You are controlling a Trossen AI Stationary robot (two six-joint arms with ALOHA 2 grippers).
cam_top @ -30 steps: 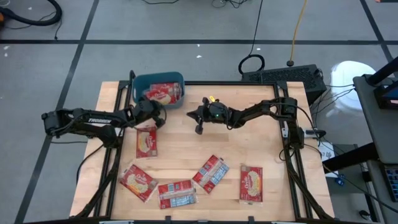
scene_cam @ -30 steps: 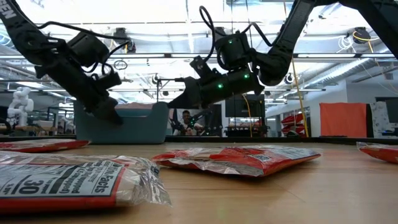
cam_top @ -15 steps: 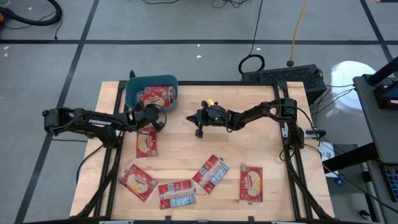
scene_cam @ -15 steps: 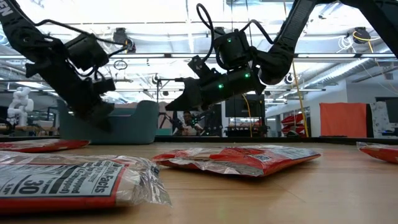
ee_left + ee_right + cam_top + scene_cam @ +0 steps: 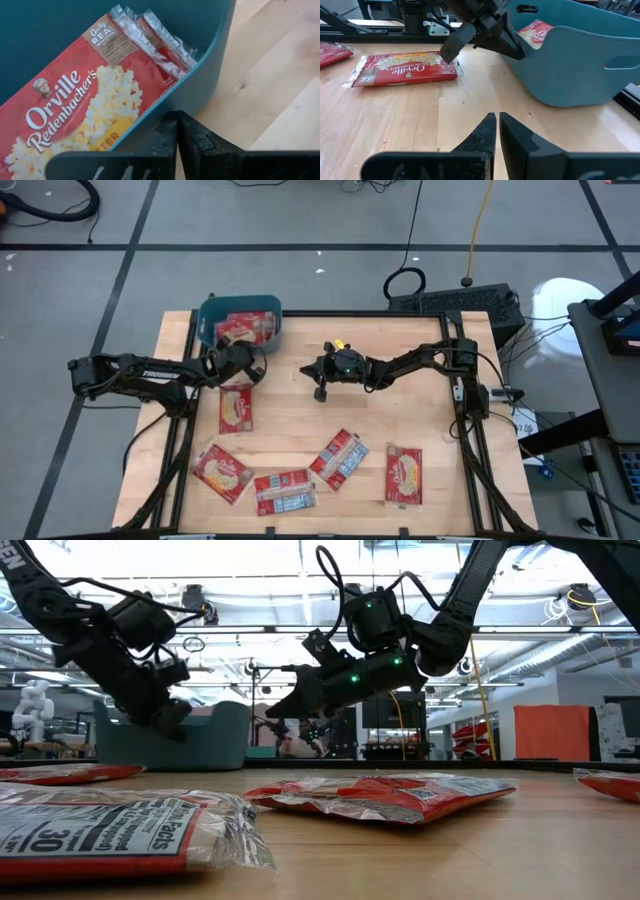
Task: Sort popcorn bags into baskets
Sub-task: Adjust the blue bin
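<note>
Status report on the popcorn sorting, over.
Left gripper shut, empty, at the teal basket's near wall. Right gripper shut, hovering mid-table. Five popcorn bags on the table. Nothing blocking.

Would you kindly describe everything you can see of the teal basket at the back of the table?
The teal basket is a small rectangular bin of smooth plastic with rounded corners and an open top. It sits at the table's far left edge, turned slightly askew. Popcorn bags lie inside it, picture face up. The shut left gripper is right at its near wall, seemingly pressed against it.
</note>
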